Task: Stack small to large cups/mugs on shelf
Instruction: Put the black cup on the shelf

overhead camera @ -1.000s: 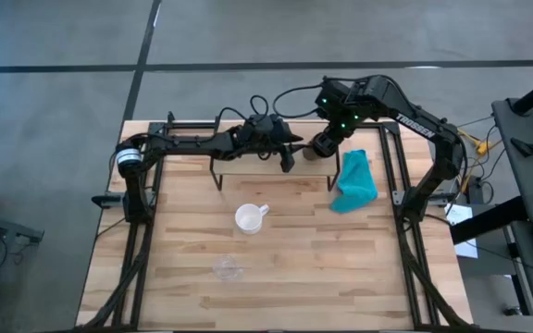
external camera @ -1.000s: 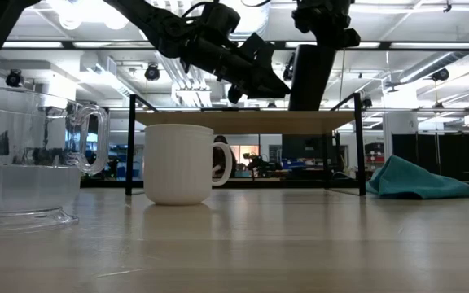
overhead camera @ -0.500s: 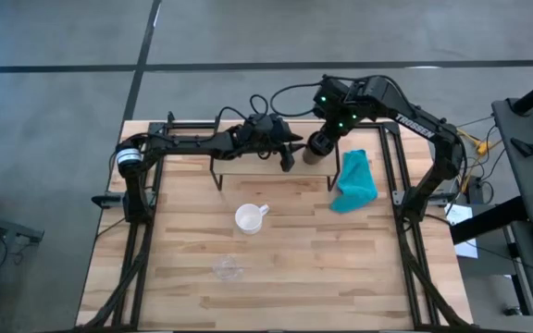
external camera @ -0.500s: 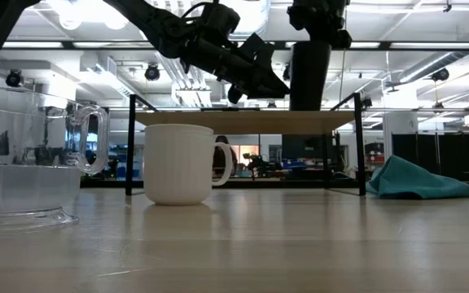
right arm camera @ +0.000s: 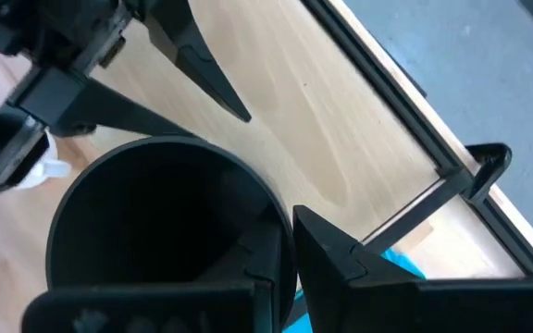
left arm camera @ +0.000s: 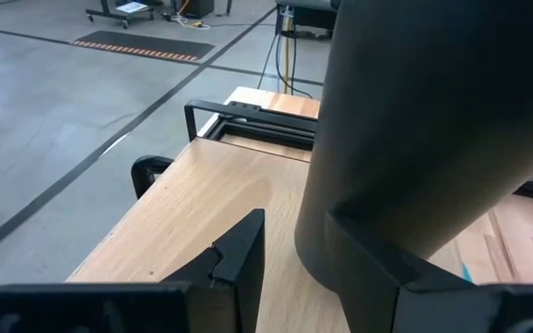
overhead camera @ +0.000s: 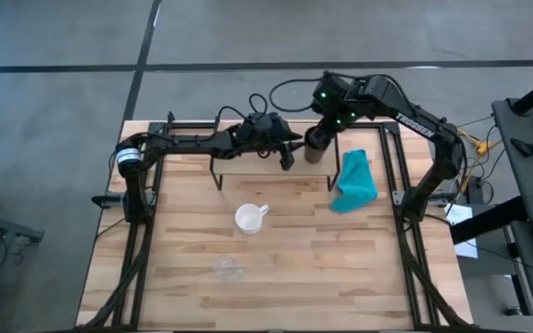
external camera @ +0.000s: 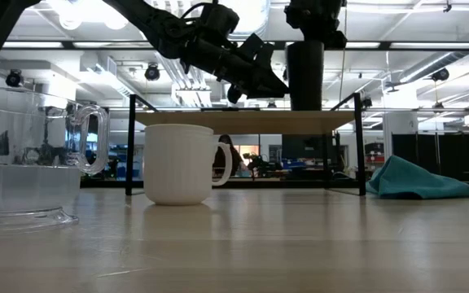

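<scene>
The black cup point(overhead camera: 314, 141) point(external camera: 305, 75) stands upright at the shelf's point(overhead camera: 257, 172) right part, its bottom level with the shelf top point(external camera: 218, 120). I cannot tell whether it rests there. My right gripper point(overhead camera: 320, 137) is shut on its rim from above. My left gripper point(overhead camera: 287, 157) point(external camera: 259, 75) is open over the shelf, just left of the cup. Its fingers point(left arm camera: 241, 254) lie level beside the cup's lower wall point(left arm camera: 405, 139), and I cannot tell whether they touch it. The white mug point(overhead camera: 249, 218) point(external camera: 180, 163) and the glass cup point(overhead camera: 228, 269) point(external camera: 23, 159) stand on the table. My right gripper holds the black cup by its rim point(right arm camera: 280, 227), one finger inside the cup and one finger point(right arm camera: 340, 264) outside. The fingers come from above, pointing down. The cup hangs upright below them, its bottom at the shelf top.
A teal cloth point(overhead camera: 354, 182) point(external camera: 420, 179) lies on the table right of the shelf. Black metal frames point(overhead camera: 389, 166) run along the table's left and right sides. The shelf's thin legs point(external camera: 129, 146) stand behind the white mug.
My right gripper has carried the black cup a little toward the table's left and far edge, closer to my left gripper. The cup was slightly tilted and now stands upright.
</scene>
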Robot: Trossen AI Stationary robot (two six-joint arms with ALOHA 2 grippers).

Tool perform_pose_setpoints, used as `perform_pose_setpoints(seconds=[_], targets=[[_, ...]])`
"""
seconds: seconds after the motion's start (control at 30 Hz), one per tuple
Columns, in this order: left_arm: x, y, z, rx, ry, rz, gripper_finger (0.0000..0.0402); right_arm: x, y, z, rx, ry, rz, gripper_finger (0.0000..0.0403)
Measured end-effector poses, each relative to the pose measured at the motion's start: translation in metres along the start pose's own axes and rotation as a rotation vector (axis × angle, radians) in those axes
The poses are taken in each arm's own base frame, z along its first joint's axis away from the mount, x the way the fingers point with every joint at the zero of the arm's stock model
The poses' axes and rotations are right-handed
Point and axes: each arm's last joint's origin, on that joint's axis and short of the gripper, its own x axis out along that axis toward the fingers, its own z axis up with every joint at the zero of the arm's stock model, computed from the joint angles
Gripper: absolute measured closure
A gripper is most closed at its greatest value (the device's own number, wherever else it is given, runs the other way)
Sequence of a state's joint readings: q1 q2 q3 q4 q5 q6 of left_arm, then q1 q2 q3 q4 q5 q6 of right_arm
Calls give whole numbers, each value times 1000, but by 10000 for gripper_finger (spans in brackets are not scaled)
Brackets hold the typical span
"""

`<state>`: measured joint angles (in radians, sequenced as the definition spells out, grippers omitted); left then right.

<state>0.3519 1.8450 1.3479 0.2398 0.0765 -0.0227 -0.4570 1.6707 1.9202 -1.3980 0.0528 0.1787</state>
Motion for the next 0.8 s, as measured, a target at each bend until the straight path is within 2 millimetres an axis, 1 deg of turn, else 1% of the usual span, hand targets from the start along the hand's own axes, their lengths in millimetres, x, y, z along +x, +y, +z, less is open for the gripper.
perform_pose_setpoints(seconds=[0.17, 0.37, 0.8], targets=[[0, 1, 0, 0, 1, 4, 299, 0, 0, 3, 2, -26, 4, 378], [0, 0, 0, 0, 2, 2, 299, 1, 0, -1, 0, 15, -3, 378], [0, 1, 0, -1, 3, 3, 299, 4, -1, -2, -4, 21, -5, 377]])
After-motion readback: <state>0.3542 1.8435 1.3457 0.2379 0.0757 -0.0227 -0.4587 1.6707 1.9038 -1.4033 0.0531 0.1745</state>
